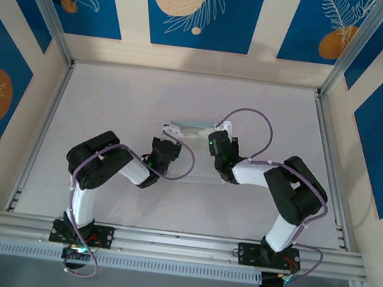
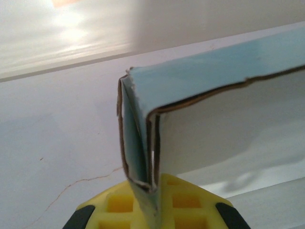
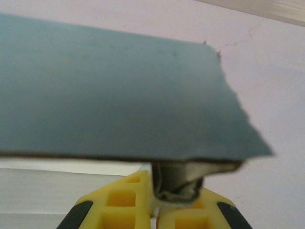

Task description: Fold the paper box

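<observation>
Two arms meet at the middle of the table [image 1: 126, 99], each gripping one end of the box [image 1: 192, 128], which is raised between them at table centre, the left gripper [image 1: 164, 151] on its far-left end and the right gripper [image 1: 219, 142] on its right.

Seen from the left wrist, the left gripper [image 2: 152, 198] has its yellow fingers [image 2: 119, 202] pressed together on a folded corner of the box [image 2: 214, 71], where several layers of pale blue-green card with brown cut edges stand upright. Beyond the corner a long wall runs off to the right, its inner face white; what lies deeper inside cannot be told. A thin crack [image 2: 81, 183] crosses the table below.

Seen from the right wrist, the right gripper [image 3: 159, 202] has its yellow fingers [image 3: 119, 200] clamped on a crumpled tab beneath a broad, grey-green panel of the box [image 3: 119, 95], which spreads flat over them and hides much of the rest of the card. Its right corner is ragged. Pale table shows beyond it.
</observation>
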`<state>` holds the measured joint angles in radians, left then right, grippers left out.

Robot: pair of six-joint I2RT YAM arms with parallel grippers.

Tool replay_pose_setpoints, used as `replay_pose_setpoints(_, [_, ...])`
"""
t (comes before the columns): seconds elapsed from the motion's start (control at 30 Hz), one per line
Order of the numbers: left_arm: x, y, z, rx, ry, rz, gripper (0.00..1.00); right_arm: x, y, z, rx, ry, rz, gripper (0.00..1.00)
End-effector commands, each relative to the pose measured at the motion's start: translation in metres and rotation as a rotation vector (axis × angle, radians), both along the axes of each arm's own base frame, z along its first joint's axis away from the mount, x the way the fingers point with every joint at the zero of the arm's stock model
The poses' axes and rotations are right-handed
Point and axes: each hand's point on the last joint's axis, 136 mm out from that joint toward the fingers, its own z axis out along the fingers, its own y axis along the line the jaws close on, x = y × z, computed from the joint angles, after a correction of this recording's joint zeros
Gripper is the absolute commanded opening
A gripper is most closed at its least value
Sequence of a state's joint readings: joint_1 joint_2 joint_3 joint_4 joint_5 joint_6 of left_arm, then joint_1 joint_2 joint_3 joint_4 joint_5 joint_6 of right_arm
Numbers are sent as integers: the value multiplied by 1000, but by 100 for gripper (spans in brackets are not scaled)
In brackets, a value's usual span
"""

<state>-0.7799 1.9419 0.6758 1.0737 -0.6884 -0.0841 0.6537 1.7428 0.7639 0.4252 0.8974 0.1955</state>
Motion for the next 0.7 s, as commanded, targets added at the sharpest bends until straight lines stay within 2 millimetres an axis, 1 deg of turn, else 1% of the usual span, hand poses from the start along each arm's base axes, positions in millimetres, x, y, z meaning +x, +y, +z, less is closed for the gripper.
replay_pose_setpoints(0.0, [-11,-2,-22,36,80,-37,0,-3,-8,-6,-61,15,-73,0])
replay_pose_setpoints(0.13, [-10,0,-26,39,84,-28,0,-4,1,-10,-26,27,-36,0])
replay_pose_setpoints(0.17, [-10,0,-26,40,85,-27,0,-5,6,-9,-11,22,-4,3])
replay_pose_setpoints(0.2, [-11,0,-27,41,87,-27,0,-8,10,-5,2,18,32,10])
replay_pose_setpoints(0.23, [-11,0,-27,43,88,-25,0,-10,13,0,12,16,58,21])
replay_pose_setpoints(0.27, [-11,1,-27,45,87,-22,0,-14,15,4,21,24,83,35])
replay_pose_setpoints(0.3, [-10,1,-27,47,89,-20,0,-18,17,12,43,22,106,48])
replay_pose_setpoints(0.33, [-10,1,-28,47,89,-19,0,-21,16,18,62,29,119,57])
replay_pose_setpoints(0.37, [-10,1,-28,49,90,-18,0,-25,13,24,83,34,120,62])
replay_pose_setpoints(0.4, [-9,0,-28,46,88,-21,0,-30,9,32,117,43,122,65])
replay_pose_setpoints(0.5, [-10,-1,-27,42,82,-31,0,-46,0,54,237,54,145,68])
replay_pose_setpoints(0.57, [-10,-2,-26,40,79,-35,0,-59,-1,73,289,12,196,69])
replay_pose_setpoints(0.67, [-11,-7,-27,36,85,-62,0,-75,-9,103,407,-52,226,69])
